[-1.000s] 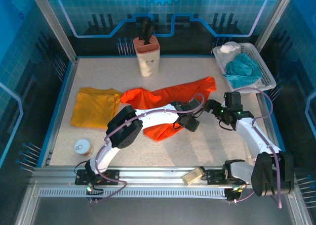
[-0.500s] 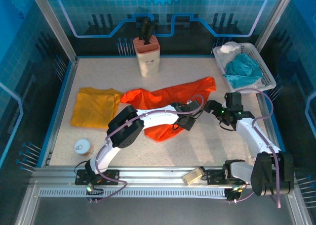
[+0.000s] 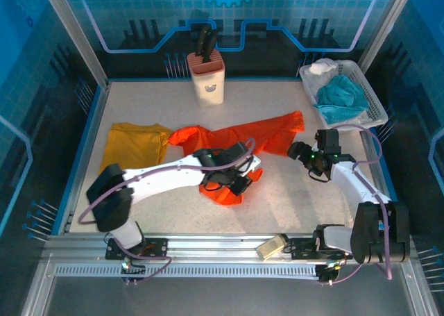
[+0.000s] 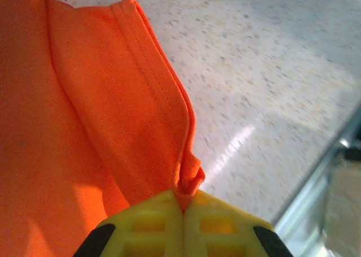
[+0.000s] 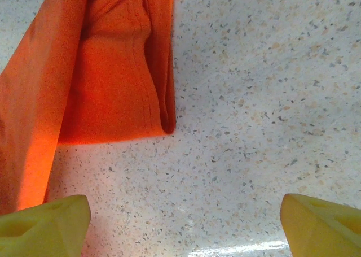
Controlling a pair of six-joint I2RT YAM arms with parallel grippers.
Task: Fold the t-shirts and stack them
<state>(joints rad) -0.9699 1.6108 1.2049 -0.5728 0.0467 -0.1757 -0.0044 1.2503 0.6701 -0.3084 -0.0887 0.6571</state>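
Noted: orange t-shirt (image 3: 239, 137) is strewn crumpled across the table (image 3: 298, 205), with the mustard t-shirt (image 3: 132, 149) laid at left. The left gripper (image 4: 183, 210) is clamped on a thin hem pucker, so slippage is risked under any pull. The right gripper (image 5: 183, 223) is held wide apart and empty beside the sleeve edge.

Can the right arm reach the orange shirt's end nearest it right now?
Probably yes. The right pincer hangs open just short of the orange shirt, with bare table between them and nothing in the way.
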